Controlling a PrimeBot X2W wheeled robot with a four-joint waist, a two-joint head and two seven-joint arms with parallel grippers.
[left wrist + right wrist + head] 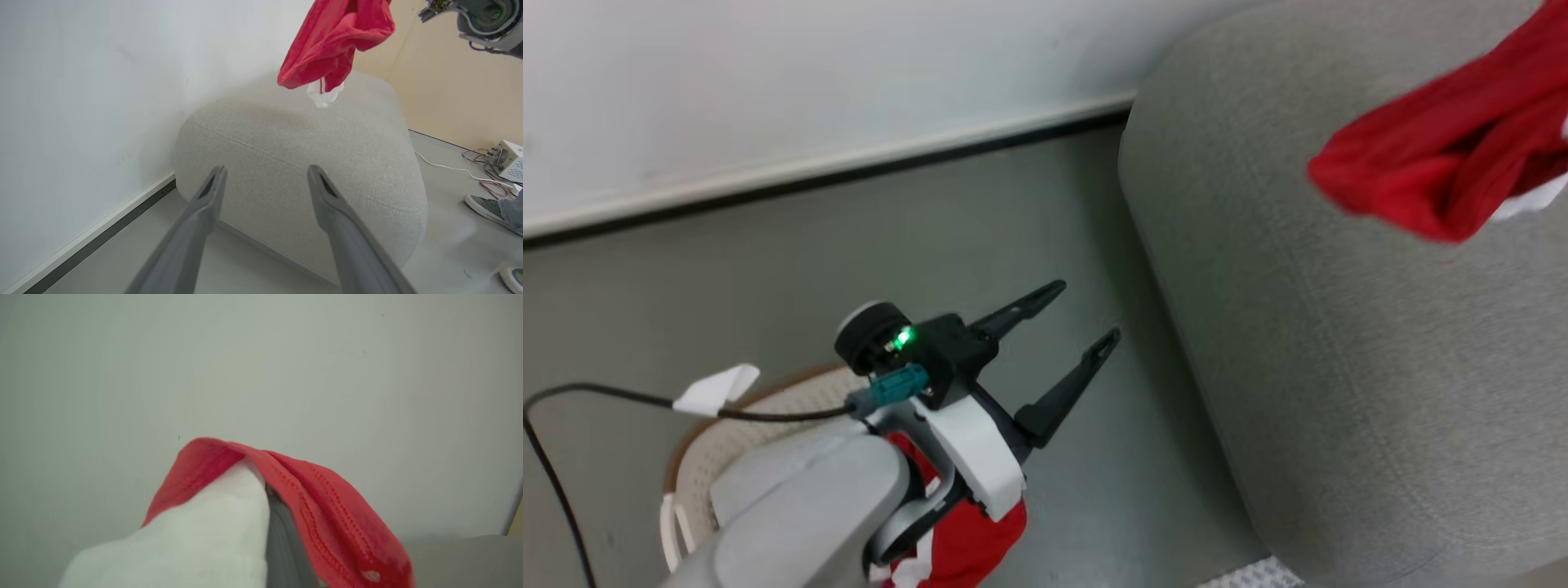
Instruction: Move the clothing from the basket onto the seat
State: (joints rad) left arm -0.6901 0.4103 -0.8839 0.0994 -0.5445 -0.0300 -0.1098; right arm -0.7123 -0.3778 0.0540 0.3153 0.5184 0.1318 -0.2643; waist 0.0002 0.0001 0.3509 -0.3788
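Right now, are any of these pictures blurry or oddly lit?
Head view: the red clothing above the seat is slightly blurred, and a green light glows by the left gripper. Left wrist view: seat crisp, near fingers soft. Right wrist view: clothing too close, out of focus.

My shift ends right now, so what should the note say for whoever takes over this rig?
Left gripper: open and empty, over the floor between the basket and the seat.
Right gripper: shut on a red garment, which hangs in the air above the seat.
A second red garment with white trim lies at the basket, under the left arm; whether it is fully inside is hidden.
Done: one garment lifted clear.
Left: release it onto the seat, then fetch the second red garment.
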